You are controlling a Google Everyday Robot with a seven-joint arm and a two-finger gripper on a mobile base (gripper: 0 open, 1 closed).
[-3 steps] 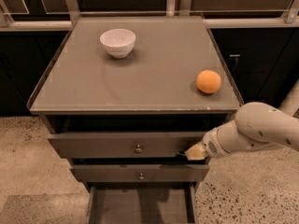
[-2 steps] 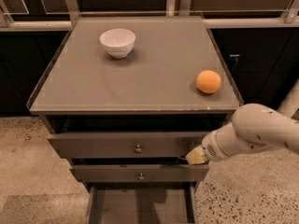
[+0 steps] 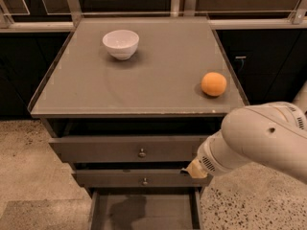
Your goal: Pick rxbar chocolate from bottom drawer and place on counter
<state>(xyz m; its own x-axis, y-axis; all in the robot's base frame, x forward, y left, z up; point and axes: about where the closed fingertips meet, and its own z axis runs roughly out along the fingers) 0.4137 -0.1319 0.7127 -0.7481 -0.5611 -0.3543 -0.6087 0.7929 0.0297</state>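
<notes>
grey bottom drawer [image 3: 144, 213] lies below the pincer [image 3: 191, 169].

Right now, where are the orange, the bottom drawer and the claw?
orange [image 3: 214, 84]: camera view, centre of its skin.
bottom drawer [image 3: 144, 213]: camera view, bare floor of the open tray.
claw [image 3: 193, 169]: camera view, pale tip, above that drawer's right wall.

Clipped bottom drawer [image 3: 144, 211], obscured gripper [image 3: 191, 169]
The lower edge cuts the drawer; the arm [image 3: 259, 138] covers most of the gripper at the middle drawer's [image 3: 120, 178] right end.
</notes>
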